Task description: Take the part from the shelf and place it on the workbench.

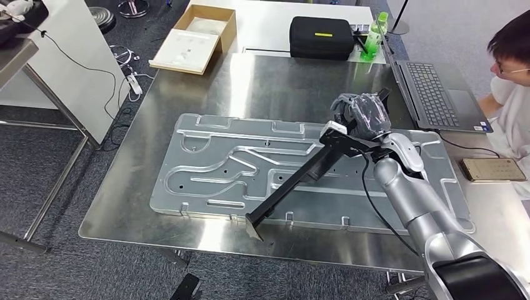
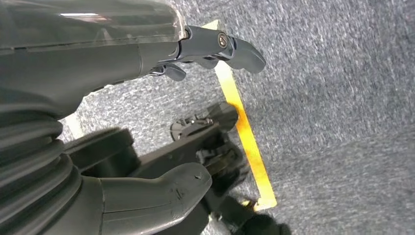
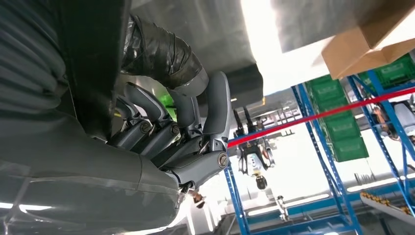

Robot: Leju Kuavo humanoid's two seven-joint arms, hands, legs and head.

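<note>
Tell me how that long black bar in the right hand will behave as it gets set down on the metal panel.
The black bar looks rigid: it runs straight from the right hand to its lower end without sagging. Held at one end only, it probably levers hard against the grip. Its small foot hangs in the air over the near edge of the stamped metal panel, and once down it could skid on that smooth surface.

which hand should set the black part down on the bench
The right hand: it already grips the long black part over the metal panel on the workbench. The left hand hangs open above the carpet.
</note>
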